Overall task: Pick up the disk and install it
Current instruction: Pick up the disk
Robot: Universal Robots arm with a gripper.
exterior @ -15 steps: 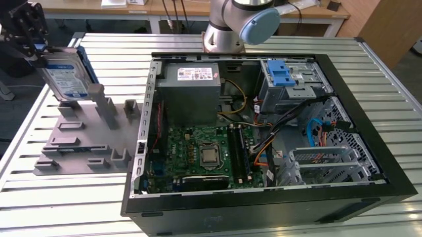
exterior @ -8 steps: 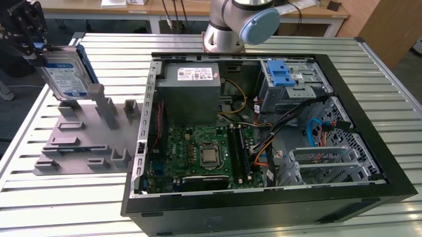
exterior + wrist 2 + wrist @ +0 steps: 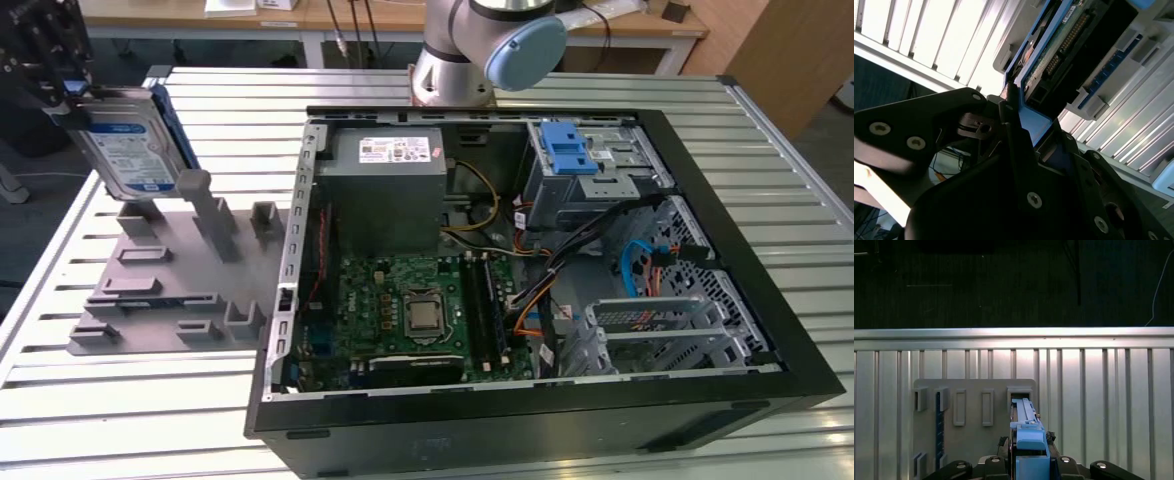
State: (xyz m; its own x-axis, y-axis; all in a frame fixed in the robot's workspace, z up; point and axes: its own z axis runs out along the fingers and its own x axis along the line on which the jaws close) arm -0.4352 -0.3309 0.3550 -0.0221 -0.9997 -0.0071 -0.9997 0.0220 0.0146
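looking across the exterior view, you have the slatted metal worktop (image 3: 160, 410) carrying an open black computer case (image 3: 534, 425) on the exterior view's right and a grey slotted fixture (image 3: 174, 290) on its left. inside the case, a silver cage (image 3: 574, 160) with a blue latch sits in the far corner, well apart from the disk. your arm (image 3: 474, 45) has its base column and blue-capped joint behind the case, at the worktop's far edge. the end effector (image 3: 67, 90) hangs at the exterior view's far left, over the back of the fixture.

it is clenched on the disk (image 3: 127, 150), gripping the upper end so the disk stands upright on edge, a little tilted. the disk's lower end is just over the fixture's rear posts; you cannot tell whether they touch.

the exterior view gives you the disk's broad face: silver, with a blue-and-white label and a blue rail along one side. the first wrist view gives you it edge-on, a narrow blue rail running out from the end effector toward an open slot (image 3: 1021, 395) in the fixture. the second wrist view gives you the other face, with a green circuit board (image 3: 1054, 57) and a row of connector pins, and a dark finger (image 3: 1010, 125) pressed against the blue rail.
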